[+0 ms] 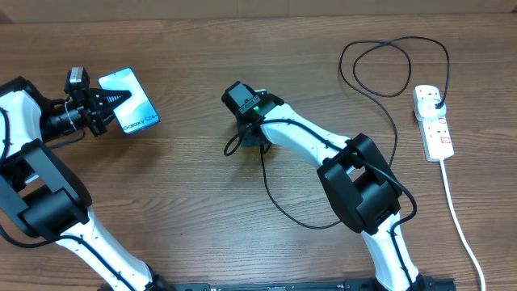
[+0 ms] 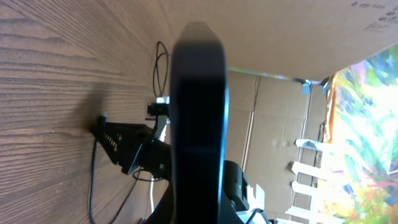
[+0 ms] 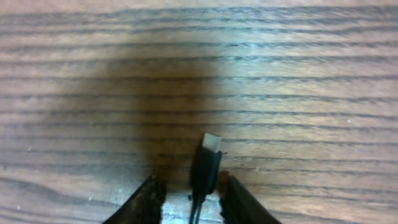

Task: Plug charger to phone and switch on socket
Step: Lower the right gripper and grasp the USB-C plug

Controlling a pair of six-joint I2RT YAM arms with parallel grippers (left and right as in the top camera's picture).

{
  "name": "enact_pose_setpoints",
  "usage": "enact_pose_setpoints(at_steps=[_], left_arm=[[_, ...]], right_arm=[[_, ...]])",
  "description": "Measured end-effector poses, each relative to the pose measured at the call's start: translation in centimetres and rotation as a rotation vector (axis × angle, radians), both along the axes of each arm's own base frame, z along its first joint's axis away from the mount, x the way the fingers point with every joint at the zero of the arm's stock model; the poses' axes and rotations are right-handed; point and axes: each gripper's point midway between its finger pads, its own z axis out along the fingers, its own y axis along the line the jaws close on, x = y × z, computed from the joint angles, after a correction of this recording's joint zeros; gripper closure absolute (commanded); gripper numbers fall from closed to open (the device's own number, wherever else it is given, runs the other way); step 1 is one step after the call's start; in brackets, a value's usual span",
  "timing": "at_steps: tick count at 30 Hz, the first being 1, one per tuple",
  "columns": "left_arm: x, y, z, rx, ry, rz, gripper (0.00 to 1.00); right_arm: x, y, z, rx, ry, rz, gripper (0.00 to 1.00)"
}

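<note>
Found the left gripper (image 1: pixel 111 99) clamped on one long edge of the phone (image 1: pixel 132 101), lit screen facing up, at the far left of the table (image 1: pixel 186 242). Saw the phone only edge-on, a dark bar, from the left wrist. Found the right gripper (image 3: pixel 189 183) low over mid-table, fingers (image 3: pixel 151 198) narrowly apart either side of the connector tip (image 3: pixel 208 158) of the charger (image 1: pixel 264 171); could not tell whether pinched. Traced the black cable in loops across the table to its plug (image 1: pixel 436 99), seated in the socket (image 1: pixel 439 139) near the right edge, well apart from the phone.
</note>
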Motion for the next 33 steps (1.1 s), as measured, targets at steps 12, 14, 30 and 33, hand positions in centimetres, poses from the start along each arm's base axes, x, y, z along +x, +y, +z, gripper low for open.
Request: enact_pose_setpoints(at_steps=[12,14,30,33], left_arm=[[-0.05,-0.01,-0.08,0.004,0.003,-0.003,0.96],[-0.05,-0.01,-0.08,0.004,0.003,-0.003,0.96],[-0.10,-0.03,-0.16,0.008,0.006,-0.006,0.96],[-0.11,-0.03,-0.19,0.009,0.006,-0.007,0.96]], right_arm=[[0.10,-0.01,-0.09,0.018,0.003,-0.035,0.91],[0.08,-0.01,-0.10,0.020,0.004,-0.042,0.70],[-0.04,0.11,-0.18,0.043,0.022,-0.053,0.81],[0.03,0.15,-0.17,0.048,0.021,-0.053,0.78]])
